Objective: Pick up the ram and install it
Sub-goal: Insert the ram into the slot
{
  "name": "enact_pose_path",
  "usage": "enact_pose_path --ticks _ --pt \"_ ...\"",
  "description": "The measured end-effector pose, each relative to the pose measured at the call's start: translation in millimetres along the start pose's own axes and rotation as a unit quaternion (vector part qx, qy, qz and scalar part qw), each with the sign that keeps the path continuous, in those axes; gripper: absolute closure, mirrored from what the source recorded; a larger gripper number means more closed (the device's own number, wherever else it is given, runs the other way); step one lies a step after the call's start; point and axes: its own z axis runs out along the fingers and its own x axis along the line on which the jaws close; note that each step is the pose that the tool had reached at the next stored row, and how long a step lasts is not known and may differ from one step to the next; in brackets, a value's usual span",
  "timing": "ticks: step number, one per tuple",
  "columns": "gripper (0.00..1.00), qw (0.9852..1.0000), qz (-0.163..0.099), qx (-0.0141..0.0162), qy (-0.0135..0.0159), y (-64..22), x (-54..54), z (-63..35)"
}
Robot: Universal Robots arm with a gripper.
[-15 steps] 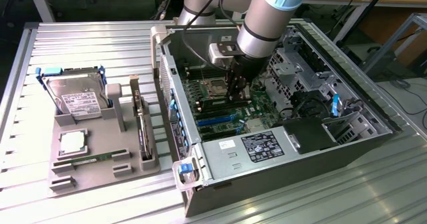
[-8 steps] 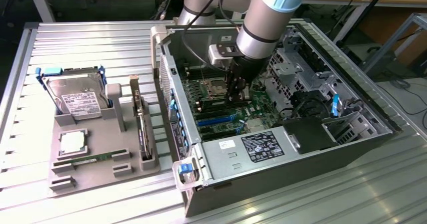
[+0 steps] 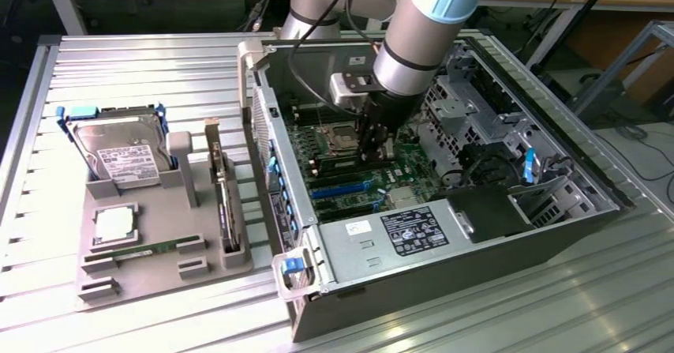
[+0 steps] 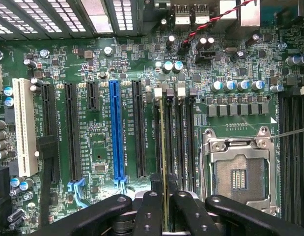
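The ram (image 4: 164,142) shows edge-on as a thin green-gold strip, and my gripper (image 4: 165,209) is shut on it, one black finger (image 4: 151,211) on each side. It runs in line with one of the black memory slots (image 4: 170,137) beside the empty processor socket (image 4: 240,172); I cannot tell whether it is seated. In the exterior view my gripper (image 3: 377,144) reaches down into the open computer case (image 3: 443,234), over the motherboard (image 3: 358,187) next to the socket (image 3: 339,138). A second green ram stick (image 3: 142,250) lies in the grey parts tray (image 3: 158,278).
The tray, on the exterior view's left, also holds a hard drive (image 3: 121,152), a square silver processor (image 3: 114,223) and a dark expansion card (image 3: 223,203) standing on edge. Case walls, drive cages (image 3: 474,108) and cables surround the arm. Blue (image 4: 117,132) and white (image 4: 24,128) expansion slots lie beside the memory slots.
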Motion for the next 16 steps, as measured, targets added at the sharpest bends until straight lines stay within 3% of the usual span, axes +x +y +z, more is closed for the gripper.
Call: enact_pose_path --ticks 8,10,16 --pt "0.85 1.0 0.0 0.0012 -0.0001 -0.4 0.1 3.3" --pt "0.85 1.0 -0.001 -0.0007 0.0 -0.8 -0.1 1.0" --pt "0.85 1.0 -0.003 -0.0009 0.0002 -0.9 0.0 0.8"
